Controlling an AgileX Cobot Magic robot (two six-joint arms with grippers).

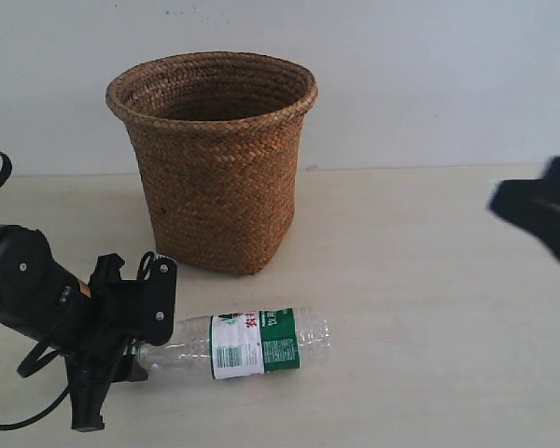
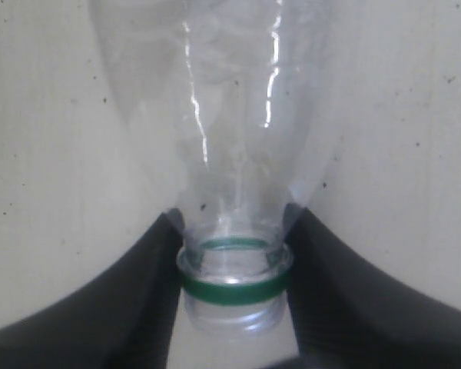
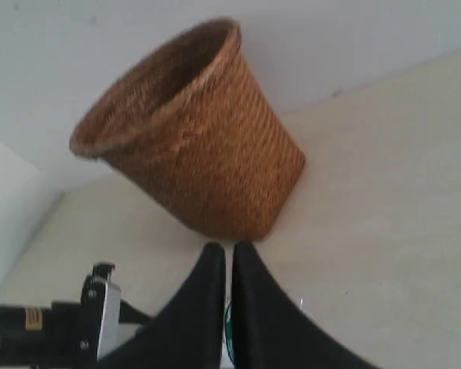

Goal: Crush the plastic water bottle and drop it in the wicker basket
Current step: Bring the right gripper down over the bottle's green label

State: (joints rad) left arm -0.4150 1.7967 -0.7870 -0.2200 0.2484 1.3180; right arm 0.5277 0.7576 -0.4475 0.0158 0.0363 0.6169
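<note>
The plastic water bottle (image 1: 252,343) lies on its side on the table in front of the wicker basket (image 1: 219,177), its white-and-green label facing up. My left gripper (image 1: 147,343) is shut on the bottle's neck at its left end. In the left wrist view both black fingers (image 2: 146,300) press against the neck of the bottle (image 2: 230,154) at the green ring; the threaded mouth shows no cap. My right gripper (image 1: 541,219) hangs at the far right above the table, well away from the bottle. Its fingers (image 3: 207,307) stand shut with nothing between them.
The basket (image 3: 207,154) stands upright at the back of the pale table (image 1: 429,308), near the white wall. The left arm (image 3: 61,327) and its cable (image 1: 19,425) occupy the front left corner.
</note>
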